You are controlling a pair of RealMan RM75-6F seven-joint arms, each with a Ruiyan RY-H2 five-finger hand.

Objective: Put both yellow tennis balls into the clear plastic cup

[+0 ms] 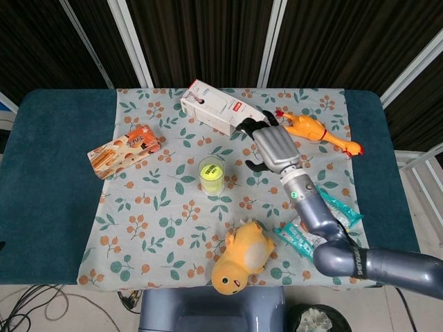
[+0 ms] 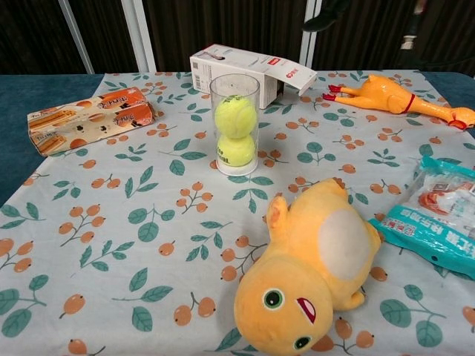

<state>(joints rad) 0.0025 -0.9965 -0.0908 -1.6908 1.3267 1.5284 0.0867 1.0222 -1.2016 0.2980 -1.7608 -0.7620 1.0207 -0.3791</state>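
The clear plastic cup stands upright on the floral cloth, seen from above in the head view as the cup. Two yellow tennis balls are stacked inside it: an upper ball and a lower ball. My right hand hovers to the right of the cup, apart from it, fingers spread and holding nothing. In the chest view only dark fingertips show at the top edge. My left hand is in neither view.
A white carton lies behind the cup. A snack box sits at the left, a rubber chicken at the back right, a teal packet at the right, and a yellow plush toy near the front.
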